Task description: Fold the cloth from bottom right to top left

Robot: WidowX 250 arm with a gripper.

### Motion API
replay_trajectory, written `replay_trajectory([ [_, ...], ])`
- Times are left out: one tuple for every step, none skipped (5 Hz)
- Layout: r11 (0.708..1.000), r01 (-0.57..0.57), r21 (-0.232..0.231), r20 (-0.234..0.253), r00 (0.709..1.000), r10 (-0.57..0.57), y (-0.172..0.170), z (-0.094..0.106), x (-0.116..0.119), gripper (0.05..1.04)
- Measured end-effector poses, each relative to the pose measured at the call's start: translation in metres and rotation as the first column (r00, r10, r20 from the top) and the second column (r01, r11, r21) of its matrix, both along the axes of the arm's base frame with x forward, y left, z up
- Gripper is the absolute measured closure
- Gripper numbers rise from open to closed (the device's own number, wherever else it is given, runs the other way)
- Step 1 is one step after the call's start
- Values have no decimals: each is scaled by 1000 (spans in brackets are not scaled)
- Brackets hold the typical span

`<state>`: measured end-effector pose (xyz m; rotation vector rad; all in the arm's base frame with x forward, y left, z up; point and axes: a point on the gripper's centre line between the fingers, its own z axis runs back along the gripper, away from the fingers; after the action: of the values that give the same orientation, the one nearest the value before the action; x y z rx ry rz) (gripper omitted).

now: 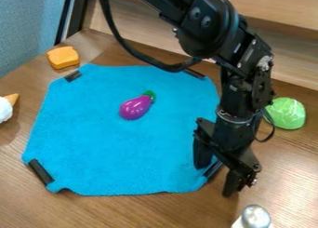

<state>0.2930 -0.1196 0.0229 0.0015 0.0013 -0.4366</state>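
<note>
Pincer [215, 180] stands wide at the lower right of the frame, one finger over the blue cloth [105, 152], the other beyond its edge, a black strip [214, 169] at the cloth's corner between them. The cloth lies spread flat across the middle, with a purple toy eggplant [135, 108] on it, just above centre. Right of the black arm [233, 99] sits a green ball-shaped toy [286, 113]; a silver-topped object [255, 217] pokes in at the bottom edge. Farther out on the wooden bench [118, 212] are an orange bread-shaped toy [63, 57], upper left, and a toy ice-cream cone [5, 107], left edge.
</note>
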Motion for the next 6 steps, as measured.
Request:
replay_trajectory([
  [1000,-6,-9,5,1000,6,-2,0,2,121],
  [999,-37,-29,21,999,37,2,-1,6,383],
  [998,-29,-57,26,999,31,3,0,8,683],
  [995,19,-96,34,999,-16,-5,3,12,915],
  [989,47,-138,4,999,-47,-11,7,9,1011],
  [970,42,-240,53,998,-30,3,36,19,1024],
])
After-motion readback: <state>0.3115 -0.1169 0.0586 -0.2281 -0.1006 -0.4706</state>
